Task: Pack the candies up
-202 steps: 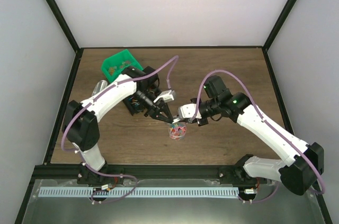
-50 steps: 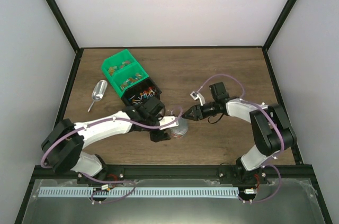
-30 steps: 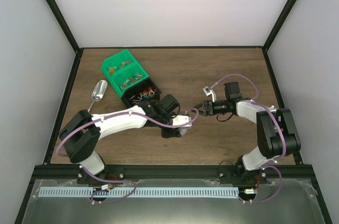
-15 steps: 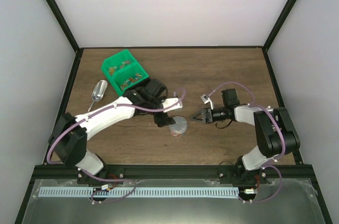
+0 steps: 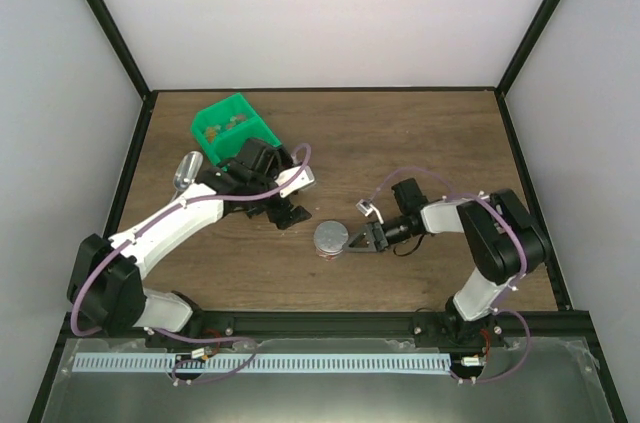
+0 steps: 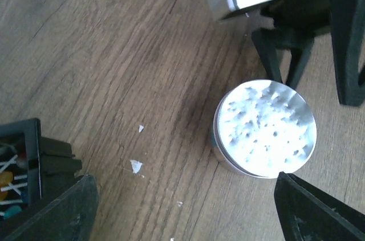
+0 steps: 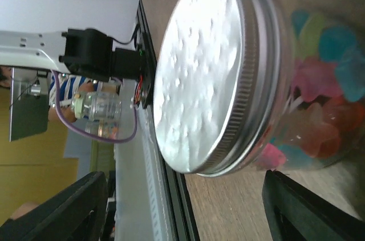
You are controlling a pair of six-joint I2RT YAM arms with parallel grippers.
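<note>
A glass jar with a silver lid (image 5: 331, 239) stands on the wooden table. Through its wall in the right wrist view I see candies (image 7: 322, 110) in pink, blue and orange. The lid (image 7: 199, 76) fills that view, tilted by the camera angle. My right gripper (image 5: 357, 243) lies low just right of the jar, open, with its tips beside the jar and nothing held (image 7: 182, 212). My left gripper (image 5: 284, 214) hangs open to the jar's upper left, and from it the lid (image 6: 264, 130) shows from above. Its fingertips (image 6: 63, 212) frame bare wood.
A green bin (image 5: 225, 123) sits at the back left, with a metal scoop (image 5: 186, 169) to its left. A black bin corner with more candies (image 6: 11, 172) shows at the left wrist view's edge. Small white scraps (image 6: 136, 165) lie on the wood.
My left gripper has let go of the lid, opened wide and pulled back to the left of the jar. My right gripper has opened further and come down to the jar's side.
</note>
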